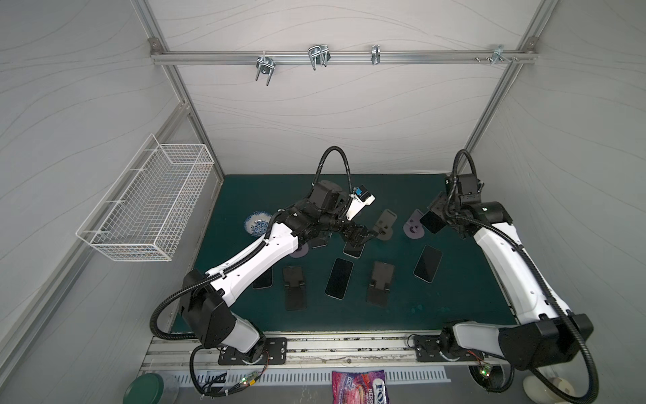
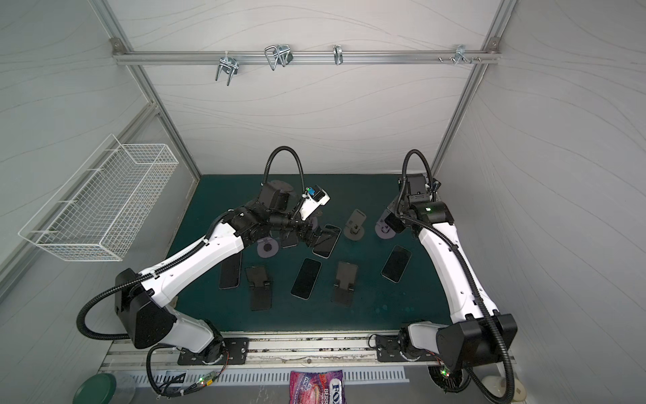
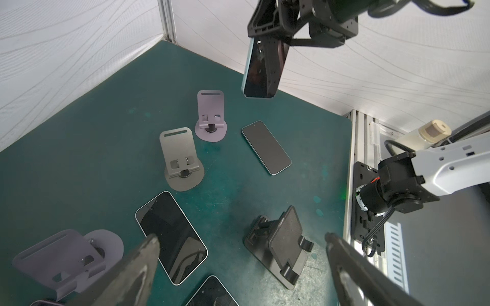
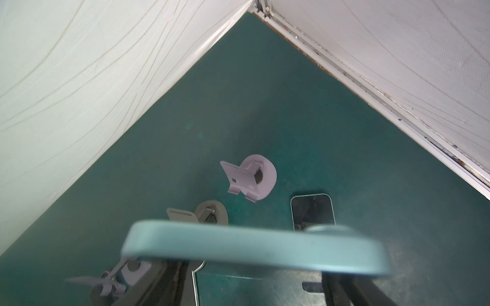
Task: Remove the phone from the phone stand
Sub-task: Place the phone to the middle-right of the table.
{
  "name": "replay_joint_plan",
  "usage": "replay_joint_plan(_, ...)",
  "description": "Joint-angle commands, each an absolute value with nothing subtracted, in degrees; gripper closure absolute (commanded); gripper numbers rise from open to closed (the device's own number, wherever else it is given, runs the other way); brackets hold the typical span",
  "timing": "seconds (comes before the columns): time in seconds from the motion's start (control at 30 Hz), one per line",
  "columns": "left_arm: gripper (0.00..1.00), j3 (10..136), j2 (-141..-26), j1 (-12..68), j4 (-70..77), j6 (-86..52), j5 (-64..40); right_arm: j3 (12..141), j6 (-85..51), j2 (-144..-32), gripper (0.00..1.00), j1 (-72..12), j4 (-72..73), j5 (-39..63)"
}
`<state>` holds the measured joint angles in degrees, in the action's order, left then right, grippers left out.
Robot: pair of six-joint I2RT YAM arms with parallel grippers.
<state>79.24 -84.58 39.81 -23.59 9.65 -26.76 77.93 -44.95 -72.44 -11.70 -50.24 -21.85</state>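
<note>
My right gripper (image 1: 437, 219) is shut on a pale blue phone (image 1: 432, 222) (image 3: 258, 71) (image 4: 254, 249), held in the air with its screen upright. Just below it stands the empty lilac phone stand (image 1: 413, 226) (image 3: 210, 116) (image 4: 250, 177), apart from the phone. Over the middle of the mat my left gripper (image 1: 360, 238) (image 3: 241, 238) hangs open, nothing between its fingers, above a flat phone (image 1: 353, 249) (image 3: 171, 235).
Also on the green mat (image 1: 454, 297) are an empty grey stand (image 1: 384, 224), another lilac stand (image 1: 301, 250), two black folding stands (image 1: 294, 286) (image 1: 381, 286) and flat phones (image 1: 339, 278) (image 1: 428, 263) (image 1: 263, 280). A patterned bowl (image 1: 258, 222) sits back left. A wire basket (image 1: 146, 210) hangs on the left wall.
</note>
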Motion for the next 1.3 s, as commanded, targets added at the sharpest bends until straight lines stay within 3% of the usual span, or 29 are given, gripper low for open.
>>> replay_joint_plan(0.0,0.01,79.9,-82.3,40.0,-23.5,9.6,-26.2,78.1,-43.7,-70.2,0.41,-10.8,-54.5,-19.4)
replay_joint_plan(0.6,0.01,79.5,-82.7,40.0,-23.1,10.3,-26.9,68.4,-34.6,-69.3,0.41,-9.5,-62.3,-0.2)
replay_joint_plan(0.97,0.01,78.1,-81.3,40.1,-23.6,10.2,-26.5,65.4,-27.4,-79.5,0.39,-11.9,-56.0,6.9)
replay_joint_plan(1.27,0.01,77.6,-80.0,40.0,-25.0,11.4,-25.4,68.7,-23.3,-86.8,0.37,-11.8,-55.1,5.9)
